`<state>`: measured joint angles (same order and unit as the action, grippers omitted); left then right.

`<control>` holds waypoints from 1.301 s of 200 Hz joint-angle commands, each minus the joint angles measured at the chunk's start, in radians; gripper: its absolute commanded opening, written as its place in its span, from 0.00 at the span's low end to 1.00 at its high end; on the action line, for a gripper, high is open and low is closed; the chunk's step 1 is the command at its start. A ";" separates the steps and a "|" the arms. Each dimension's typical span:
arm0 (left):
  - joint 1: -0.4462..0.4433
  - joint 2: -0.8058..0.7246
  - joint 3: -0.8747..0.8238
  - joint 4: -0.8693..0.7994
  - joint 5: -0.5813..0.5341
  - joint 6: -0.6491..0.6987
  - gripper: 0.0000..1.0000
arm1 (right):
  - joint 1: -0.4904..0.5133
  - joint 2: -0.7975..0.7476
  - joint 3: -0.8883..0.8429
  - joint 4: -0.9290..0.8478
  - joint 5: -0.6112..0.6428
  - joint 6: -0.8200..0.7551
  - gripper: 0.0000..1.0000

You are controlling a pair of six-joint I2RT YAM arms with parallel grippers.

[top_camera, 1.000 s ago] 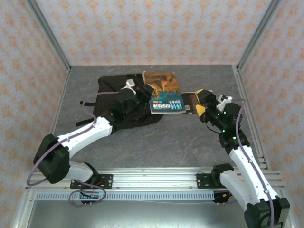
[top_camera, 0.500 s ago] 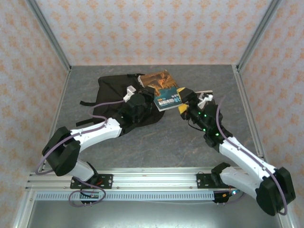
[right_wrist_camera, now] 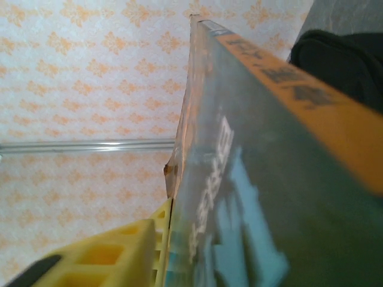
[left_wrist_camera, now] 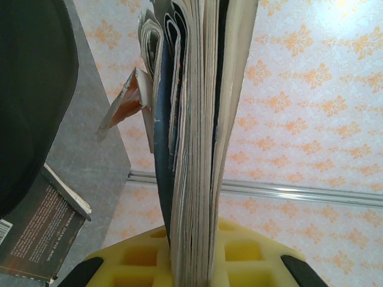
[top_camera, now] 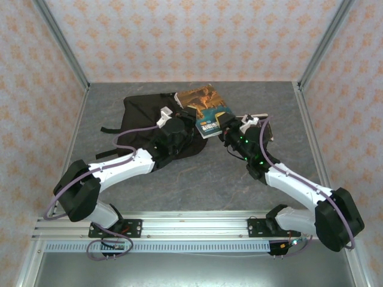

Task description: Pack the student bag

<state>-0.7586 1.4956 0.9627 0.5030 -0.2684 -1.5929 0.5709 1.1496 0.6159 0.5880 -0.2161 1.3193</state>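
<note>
The student bag [top_camera: 146,116] is a black fabric backpack lying flat at the back left of the table; its dark edge also shows as the bag [left_wrist_camera: 30,89] and the bag [right_wrist_camera: 341,66]. A thick book, with a cover part brown and part teal, is held roughly flat just right of the bag. My left gripper [top_camera: 190,115] is shut on the book's left side, page edges squeezed between its yellow pads [left_wrist_camera: 137,260]. My right gripper [top_camera: 226,123] holds the right side, one yellow pad [right_wrist_camera: 128,254] flat against the teal cover [right_wrist_camera: 251,197]; its other pad is hidden behind the book.
A dark book with a barcode [left_wrist_camera: 33,236] lies flat on the grey table beside the bag. Aluminium frame posts and patterned walls close in the table [top_camera: 197,179] on three sides. The arm bases stand along the near rail.
My right arm has swung left to the book, and its jaws have gone from wide open to closed on it. The book has shifted slightly left and back, toward the bag.
</note>
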 commanded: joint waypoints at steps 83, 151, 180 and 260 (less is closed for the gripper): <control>0.027 -0.095 0.159 -0.442 0.069 0.378 0.53 | -0.020 -0.247 0.025 -0.348 0.212 -0.332 0.00; 0.035 0.311 0.861 -1.280 0.119 0.881 0.72 | -0.042 -0.385 0.085 -0.721 0.396 -0.644 0.00; 0.035 0.597 1.215 -1.532 0.102 1.003 0.76 | -0.055 -0.415 0.088 -0.776 0.421 -0.709 0.00; 0.031 0.907 1.561 -1.720 0.035 1.119 0.76 | -0.104 -0.499 0.055 -0.832 0.429 -0.768 0.00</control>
<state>-0.7258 2.4245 2.4729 -1.1362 -0.1692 -0.5385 0.4782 0.6785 0.6563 -0.2687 0.1822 0.5880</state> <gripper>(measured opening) 0.772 0.121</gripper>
